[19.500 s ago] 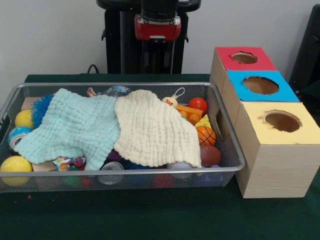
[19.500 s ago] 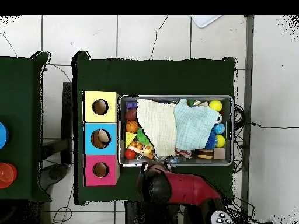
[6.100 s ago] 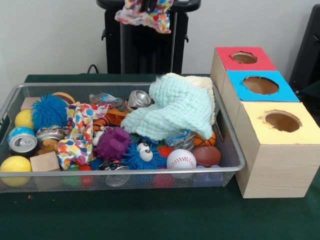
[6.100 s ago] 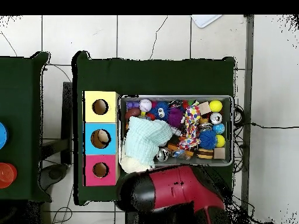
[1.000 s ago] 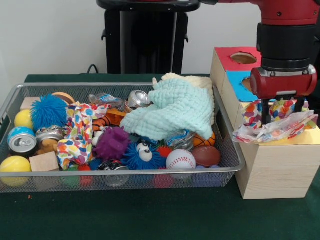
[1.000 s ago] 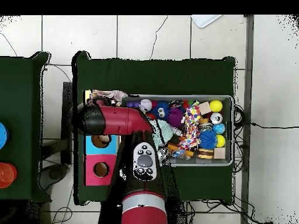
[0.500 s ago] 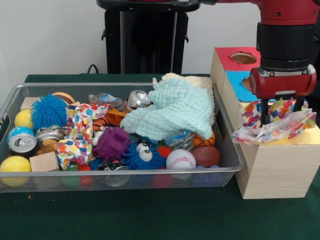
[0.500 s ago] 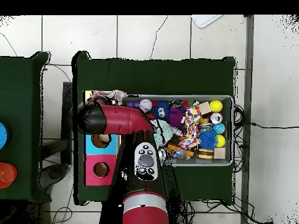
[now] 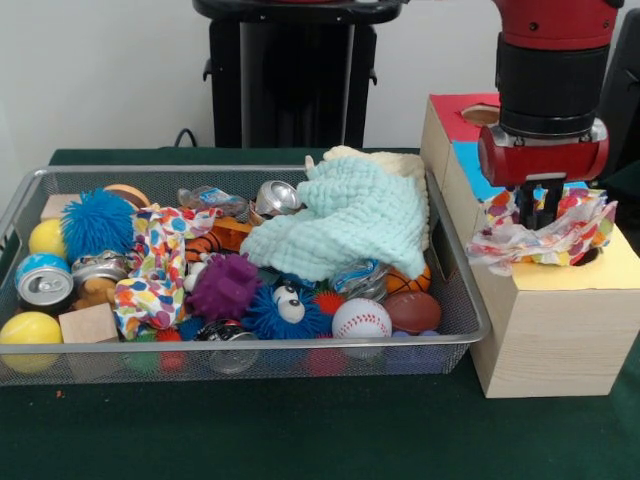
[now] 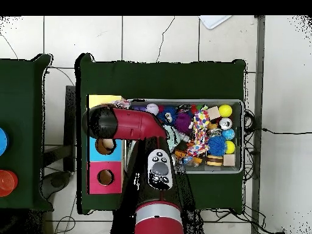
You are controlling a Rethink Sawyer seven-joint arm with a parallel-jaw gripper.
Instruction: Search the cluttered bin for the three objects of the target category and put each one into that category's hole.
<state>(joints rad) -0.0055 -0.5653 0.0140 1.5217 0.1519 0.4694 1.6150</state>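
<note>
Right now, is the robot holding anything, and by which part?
No: the gripper is part open, pushing into a dotted cloth, its edges spread over the yellow box.

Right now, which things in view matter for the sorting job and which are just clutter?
Job:
- gripper, pushing a polka-dot cloth down
- yellow-topped box, cloth spread over its hole
- second polka-dot cloth, lying in the wire bin

Clutter:
- mint-green waffle cloth
- cream cloth behind it
- baseball
- purple fuzzy toy
- blue-topped box
- red-topped box
</note>
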